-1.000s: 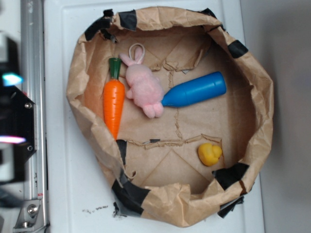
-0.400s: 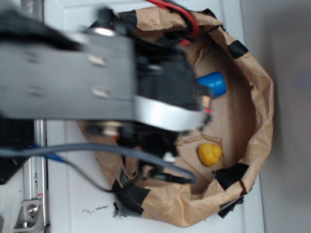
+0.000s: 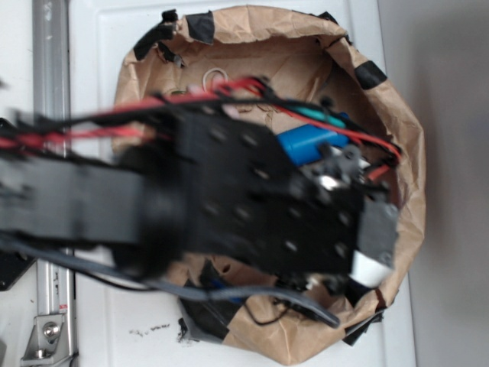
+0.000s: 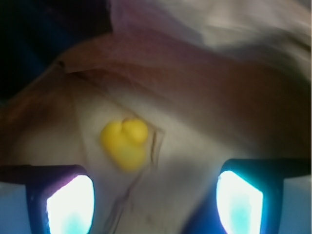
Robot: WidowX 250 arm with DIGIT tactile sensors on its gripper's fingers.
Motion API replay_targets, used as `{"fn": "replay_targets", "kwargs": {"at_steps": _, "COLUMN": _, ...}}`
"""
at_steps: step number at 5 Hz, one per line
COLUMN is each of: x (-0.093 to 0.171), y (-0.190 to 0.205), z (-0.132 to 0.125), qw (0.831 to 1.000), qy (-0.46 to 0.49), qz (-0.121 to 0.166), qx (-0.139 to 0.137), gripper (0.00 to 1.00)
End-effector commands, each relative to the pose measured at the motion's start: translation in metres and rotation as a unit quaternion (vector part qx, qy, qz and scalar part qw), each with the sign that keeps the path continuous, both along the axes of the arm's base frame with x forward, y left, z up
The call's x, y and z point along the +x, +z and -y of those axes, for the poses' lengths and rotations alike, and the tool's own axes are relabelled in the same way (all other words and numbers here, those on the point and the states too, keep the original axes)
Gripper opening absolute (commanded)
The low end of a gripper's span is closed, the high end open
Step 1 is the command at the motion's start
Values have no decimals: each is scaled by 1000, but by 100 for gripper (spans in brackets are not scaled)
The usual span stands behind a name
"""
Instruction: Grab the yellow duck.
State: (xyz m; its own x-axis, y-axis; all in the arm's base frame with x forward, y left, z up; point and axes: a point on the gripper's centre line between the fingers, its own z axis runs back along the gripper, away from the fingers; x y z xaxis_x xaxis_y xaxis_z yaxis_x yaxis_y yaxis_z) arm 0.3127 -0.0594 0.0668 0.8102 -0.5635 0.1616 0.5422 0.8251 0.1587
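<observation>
In the wrist view the yellow duck [image 4: 124,144] lies on the brown paper floor of the bag, small, rounded and blurred. It sits ahead of my gripper [image 4: 153,204] and a little left of its centre line. The gripper is open: its two glowing fingertips [image 4: 70,204] stand wide apart at the bottom corners with only paper between them, and the duck is not touching either. In the exterior view my black arm [image 3: 252,199] reaches across the bag and hides the duck.
The crumpled brown paper bag [image 3: 412,153], patched with black tape, walls in the area on all sides. A blue bottle [image 3: 306,144] shows partly beside the arm. A metal rail [image 3: 50,69] runs along the left. Red and grey cables trail from the arm.
The arm has swung in from the left and moved further right and down over the bag. It now covers the duck's corner, the carrot and the pink bunny in the exterior view.
</observation>
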Motion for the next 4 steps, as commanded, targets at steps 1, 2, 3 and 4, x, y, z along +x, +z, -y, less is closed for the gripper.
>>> {"fn": "replay_targets", "kwargs": {"at_steps": 1, "x": -16, "y": -27, "z": 48, "qw": 995, "qy": -71, "qz": 3, "qx": -73, "gripper": 100}}
{"fn": "replay_targets", "kwargs": {"at_steps": 2, "x": -25, "y": -44, "z": 52, "qw": 998, "qy": -25, "qz": -18, "qx": -63, "gripper": 0}}
{"fn": "replay_targets", "kwargs": {"at_steps": 3, "x": -22, "y": -45, "z": 45, "qw": 997, "qy": 27, "qz": -29, "qx": -67, "gripper": 0}}
{"fn": "replay_targets", "kwargs": {"at_steps": 4, "x": -17, "y": -29, "z": 34, "qw": 995, "qy": 67, "qz": -28, "qx": -63, "gripper": 0}}
